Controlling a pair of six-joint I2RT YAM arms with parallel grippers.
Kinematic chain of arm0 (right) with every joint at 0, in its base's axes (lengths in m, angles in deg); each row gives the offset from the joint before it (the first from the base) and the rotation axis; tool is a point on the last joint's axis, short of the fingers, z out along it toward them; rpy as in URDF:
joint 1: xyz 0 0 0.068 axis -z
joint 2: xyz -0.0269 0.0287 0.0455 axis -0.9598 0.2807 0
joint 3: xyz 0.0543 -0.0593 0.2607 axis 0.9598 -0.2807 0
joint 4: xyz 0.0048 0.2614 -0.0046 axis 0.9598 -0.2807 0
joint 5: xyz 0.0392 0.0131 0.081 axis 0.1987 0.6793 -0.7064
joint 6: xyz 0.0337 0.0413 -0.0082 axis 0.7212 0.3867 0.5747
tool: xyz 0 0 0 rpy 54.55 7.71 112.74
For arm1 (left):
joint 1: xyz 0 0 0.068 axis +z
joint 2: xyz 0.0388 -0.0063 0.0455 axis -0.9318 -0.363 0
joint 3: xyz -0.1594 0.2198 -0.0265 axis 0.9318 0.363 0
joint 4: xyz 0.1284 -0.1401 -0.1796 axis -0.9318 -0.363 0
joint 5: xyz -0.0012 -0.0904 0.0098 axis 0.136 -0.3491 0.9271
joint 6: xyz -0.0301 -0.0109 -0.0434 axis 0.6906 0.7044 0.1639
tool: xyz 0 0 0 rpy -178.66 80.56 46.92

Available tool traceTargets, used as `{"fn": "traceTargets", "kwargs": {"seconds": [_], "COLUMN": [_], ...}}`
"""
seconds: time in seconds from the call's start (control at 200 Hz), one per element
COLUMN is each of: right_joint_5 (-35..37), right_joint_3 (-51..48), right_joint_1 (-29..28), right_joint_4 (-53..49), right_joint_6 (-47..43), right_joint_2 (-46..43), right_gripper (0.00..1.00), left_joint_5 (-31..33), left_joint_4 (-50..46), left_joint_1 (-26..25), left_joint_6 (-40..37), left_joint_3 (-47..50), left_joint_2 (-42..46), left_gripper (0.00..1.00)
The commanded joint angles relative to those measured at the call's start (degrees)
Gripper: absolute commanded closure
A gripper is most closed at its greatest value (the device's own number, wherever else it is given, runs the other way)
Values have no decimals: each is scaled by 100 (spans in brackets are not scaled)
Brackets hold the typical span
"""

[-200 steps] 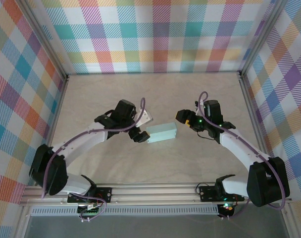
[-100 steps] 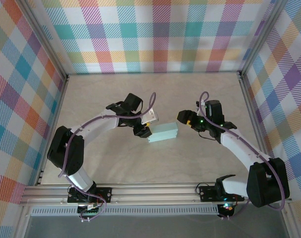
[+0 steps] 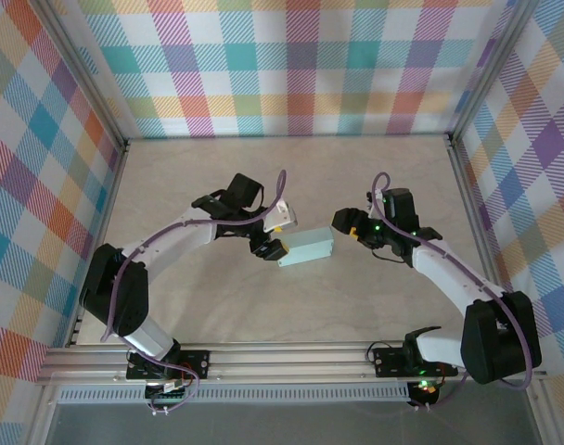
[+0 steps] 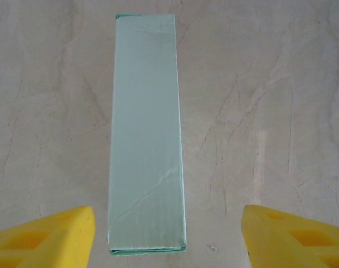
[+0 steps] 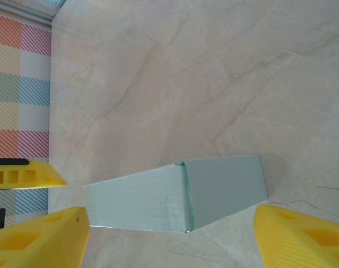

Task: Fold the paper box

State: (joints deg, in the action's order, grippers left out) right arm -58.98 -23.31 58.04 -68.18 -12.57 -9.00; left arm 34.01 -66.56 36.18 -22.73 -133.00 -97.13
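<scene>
Box is lying flat about mid-desk, well away from every edge, looking already closed up into a long slim block. I'm holding my left fingers at its left end and my right fingers just off its right end. Both pairs are standing wide, gripping nothing.

In the left wrist view the box is running straight away from me. It's sitting off-centre in the gap, just beside one finger and well apart from the other. In the right wrist view it's lying slantwise between my tips, touching neither.

Step in hand, I reckon: squaring up and pressing the ends shut. To do that well I'm wanting to centre the left pair on the box first, so both pads are meeting it together and not shoving it sideways. Thin card, so I'm planning a light squeeze w/ the right pair bracing the other end against sliding.

Hard to make out:
- whether the end flaps are tucked fully; the far end is too foreshortened to tell.
- a greenish seam is showing near the box's corner in the right wrist view, poss. a flap edge, can't tell.
- underside is hidden.
</scene>
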Motion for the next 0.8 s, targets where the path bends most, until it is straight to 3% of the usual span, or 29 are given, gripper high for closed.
{"fn": "traceTargets", "kwargs": {"seconds": [0.0,0.42,0.48,0.545,0.625,0.795], "right_joint_5": [-146,-143,-143,-141,-141,-106], "right_joint_3": [-10,-7,-5,-3,-26,-70], "right_joint_1": [59,59,64,73,75,88], "right_joint_4": [-109,-161,-168,-179,-171,-180], "right_joint_6": [74,69,65,56,64,78], "right_joint_2": [70,90,79,77,68,7], "right_gripper": [23,23,23,23,23,23], "left_joint_5": [-162,675,788,841,864,1350], "left_joint_4": [89,23,26,2,-26,231], "left_joint_1": [41,-370,-402,-415,-442,-574], "left_joint_6": [12,-191,-199,-199,-187,-84], "left_joint_3": [43,84,84,55,30,232], "left_joint_2": [-74,-555,-639,-675,-641,-325], "left_gripper": [31,36,39,53,59,61]}}
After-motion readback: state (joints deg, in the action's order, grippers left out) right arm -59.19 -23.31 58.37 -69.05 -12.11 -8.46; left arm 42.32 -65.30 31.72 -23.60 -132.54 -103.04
